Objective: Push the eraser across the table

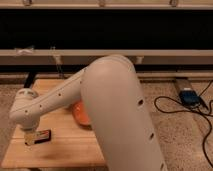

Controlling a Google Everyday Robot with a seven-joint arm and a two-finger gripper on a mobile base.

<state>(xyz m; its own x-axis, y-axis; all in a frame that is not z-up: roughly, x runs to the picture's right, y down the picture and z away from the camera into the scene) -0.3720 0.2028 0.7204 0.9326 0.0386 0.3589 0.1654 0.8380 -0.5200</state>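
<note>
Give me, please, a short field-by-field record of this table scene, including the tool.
surface: light wooden plank table
target: small flat eraser with a reddish-and-grey top and dark sides, near the table's front left corner as seen
tool: two-finger tool, open, near the eraser's left end; contact unclear
other: orange bowl, partly hidden behind the white arm
floor: blue box with black cables
</note>
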